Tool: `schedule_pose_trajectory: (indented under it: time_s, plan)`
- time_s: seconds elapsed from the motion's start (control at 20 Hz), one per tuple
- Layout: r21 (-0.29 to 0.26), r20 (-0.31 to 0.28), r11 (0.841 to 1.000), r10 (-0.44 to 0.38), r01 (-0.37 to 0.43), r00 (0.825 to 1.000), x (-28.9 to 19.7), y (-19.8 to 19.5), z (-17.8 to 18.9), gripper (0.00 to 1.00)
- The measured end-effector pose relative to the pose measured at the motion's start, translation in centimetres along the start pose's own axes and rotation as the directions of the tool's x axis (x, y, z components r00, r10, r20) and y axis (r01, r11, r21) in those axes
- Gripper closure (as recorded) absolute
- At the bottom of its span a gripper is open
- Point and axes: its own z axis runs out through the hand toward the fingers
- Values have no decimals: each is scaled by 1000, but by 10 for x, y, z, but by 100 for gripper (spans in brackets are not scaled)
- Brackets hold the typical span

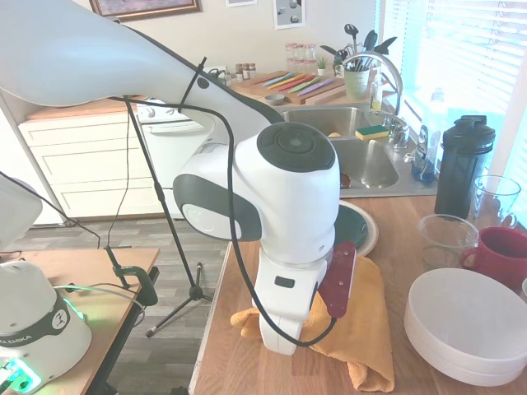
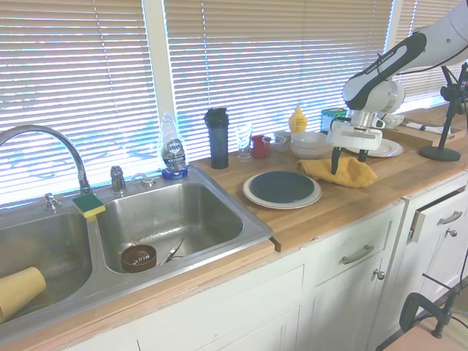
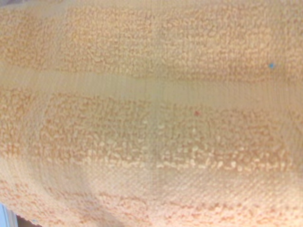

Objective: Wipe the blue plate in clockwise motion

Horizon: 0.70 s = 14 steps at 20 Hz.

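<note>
The wooden desk (image 2: 344, 205) is carrying most items. A yellow towel (image 2: 349, 172) is lying crumpled just beside the cream plate (image 2: 252, 194), on which the blue plate (image 2: 281, 186) is resting. The tool (image 2: 348, 159) is hovering over the towel, fingers apart.

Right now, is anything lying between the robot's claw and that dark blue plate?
Only the yellow towel under the gripper, then bare counter up to the cream plate holding the blue plate, seen in the second exterior view.
</note>
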Motion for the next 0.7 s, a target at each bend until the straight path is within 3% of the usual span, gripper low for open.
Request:
schedule_pose_trajectory:
  time_s: [0.7]
  plan:
    - [3, -7, 1000, -7, 7, 1000, -1, -2, 0, 100]
